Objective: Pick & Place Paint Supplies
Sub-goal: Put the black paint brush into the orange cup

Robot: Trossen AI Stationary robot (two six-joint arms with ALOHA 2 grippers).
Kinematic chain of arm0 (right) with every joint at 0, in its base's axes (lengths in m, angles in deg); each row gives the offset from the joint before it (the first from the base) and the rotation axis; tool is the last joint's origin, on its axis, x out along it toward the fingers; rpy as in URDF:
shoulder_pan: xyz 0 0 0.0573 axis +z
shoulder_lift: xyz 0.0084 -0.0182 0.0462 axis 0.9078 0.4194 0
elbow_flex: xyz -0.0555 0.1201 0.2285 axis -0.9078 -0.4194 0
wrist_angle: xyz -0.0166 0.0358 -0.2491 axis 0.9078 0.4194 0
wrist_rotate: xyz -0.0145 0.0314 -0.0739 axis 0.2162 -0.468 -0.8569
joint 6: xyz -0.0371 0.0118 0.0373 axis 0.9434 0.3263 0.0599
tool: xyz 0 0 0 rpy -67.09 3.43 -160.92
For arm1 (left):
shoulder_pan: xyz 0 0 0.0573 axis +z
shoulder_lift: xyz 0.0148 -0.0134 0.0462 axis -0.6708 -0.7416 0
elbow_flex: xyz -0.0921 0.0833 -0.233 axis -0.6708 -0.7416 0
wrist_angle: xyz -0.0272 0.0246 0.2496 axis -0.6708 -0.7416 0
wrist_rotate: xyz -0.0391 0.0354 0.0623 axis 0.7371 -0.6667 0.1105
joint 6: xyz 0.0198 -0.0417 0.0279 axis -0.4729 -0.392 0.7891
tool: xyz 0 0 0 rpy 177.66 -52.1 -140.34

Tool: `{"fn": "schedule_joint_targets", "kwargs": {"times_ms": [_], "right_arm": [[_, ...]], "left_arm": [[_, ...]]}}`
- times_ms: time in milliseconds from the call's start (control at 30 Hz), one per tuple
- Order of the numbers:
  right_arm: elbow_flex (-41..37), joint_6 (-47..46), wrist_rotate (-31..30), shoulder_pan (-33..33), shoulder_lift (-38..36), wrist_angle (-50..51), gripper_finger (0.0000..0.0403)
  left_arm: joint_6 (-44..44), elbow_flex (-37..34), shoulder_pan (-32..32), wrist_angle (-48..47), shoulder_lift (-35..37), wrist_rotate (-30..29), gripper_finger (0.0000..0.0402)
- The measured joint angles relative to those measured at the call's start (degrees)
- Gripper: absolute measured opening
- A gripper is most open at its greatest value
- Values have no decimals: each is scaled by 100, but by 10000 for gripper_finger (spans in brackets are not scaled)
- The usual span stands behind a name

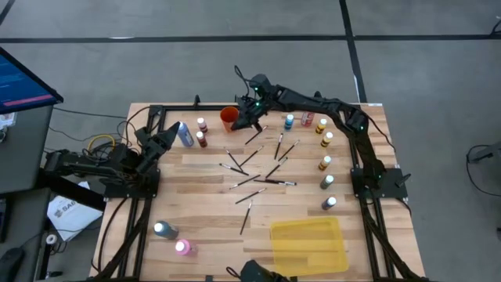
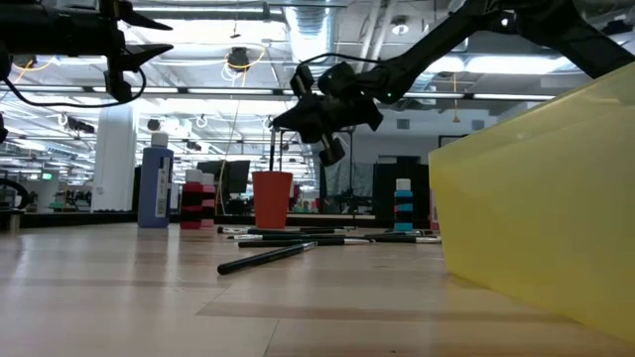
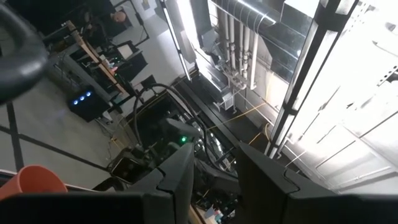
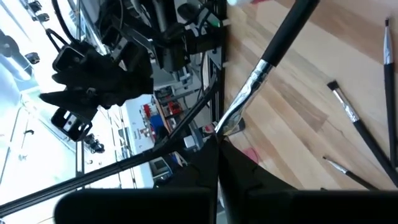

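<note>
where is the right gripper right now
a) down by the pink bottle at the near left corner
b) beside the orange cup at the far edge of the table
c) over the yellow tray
b: in the high view the right gripper sits just right of the orange cup, far from the yellow tray.

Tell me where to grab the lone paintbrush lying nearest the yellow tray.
Grip the paintbrush at mid-handle, straight down from above, fingers closing across its length. It lies flat on the table, slim, apart from the other brushes, so both sides are free.
</note>
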State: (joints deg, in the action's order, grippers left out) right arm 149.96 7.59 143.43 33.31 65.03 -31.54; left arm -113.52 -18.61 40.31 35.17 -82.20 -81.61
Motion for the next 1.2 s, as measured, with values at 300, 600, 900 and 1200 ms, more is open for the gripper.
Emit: {"fn": "schedule_joint_targets", "kwargs": {"times_ms": [300, 600, 900, 1200], "right_arm": [[0, -4, -190, 1, 0, -39, 33], [0, -5, -189, -21, 0, -80, 108], [-9, -215, 412, -56, -171, -1335, 127], [288, 789, 758, 1, -1551, -1271, 95]], "left_arm": [[0, 0, 0, 9, 0, 2, 114], [0, 0, 0, 15, 0, 2, 114], [124, 0, 0, 15, 0, 2, 114], [345, 0, 0, 13, 0, -47, 114]]}}
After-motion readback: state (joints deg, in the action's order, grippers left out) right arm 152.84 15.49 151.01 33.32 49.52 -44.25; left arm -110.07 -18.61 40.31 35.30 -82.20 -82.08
